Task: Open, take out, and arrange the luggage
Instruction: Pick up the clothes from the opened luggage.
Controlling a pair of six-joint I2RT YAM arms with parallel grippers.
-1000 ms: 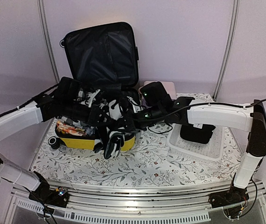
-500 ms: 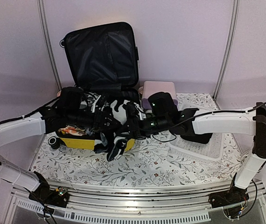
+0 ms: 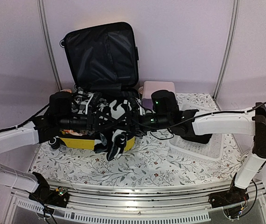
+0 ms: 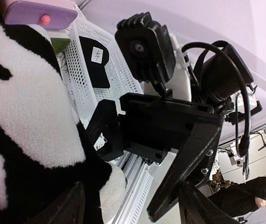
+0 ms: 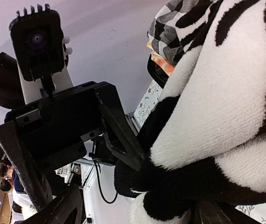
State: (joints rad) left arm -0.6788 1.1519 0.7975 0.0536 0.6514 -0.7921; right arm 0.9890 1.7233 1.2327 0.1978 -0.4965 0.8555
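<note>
Two sets of fingers, both spread wide, and neither has a grip on anything as far as the wrist views show. Nearest us, the left fingers [image 4: 70, 207] stand apart with the striped fleece [image 4: 25, 107] bulging against one of them. The right fingers [image 5: 65, 207] gape just as wide, fleece lying in the gap but not pinched.

Now the worry: that fleece droops over the front wall of the luggage [image 3: 77, 140] toward the worktop [image 3: 151, 163]. With nothing clamped on it, it could slither off the edge in a heap. Another risk: the two sets of fingers sit nose to nose, so a careless re-grasp could knock one into the other. Closing from this position might also catch only a thin fold, and that would likely slip.

Farther back, the yellow luggage lies open on the left half of the worktop, directly beneath and behind both sets of fingers. Its black lid [image 3: 100, 53] is propped upright at the back.
</note>
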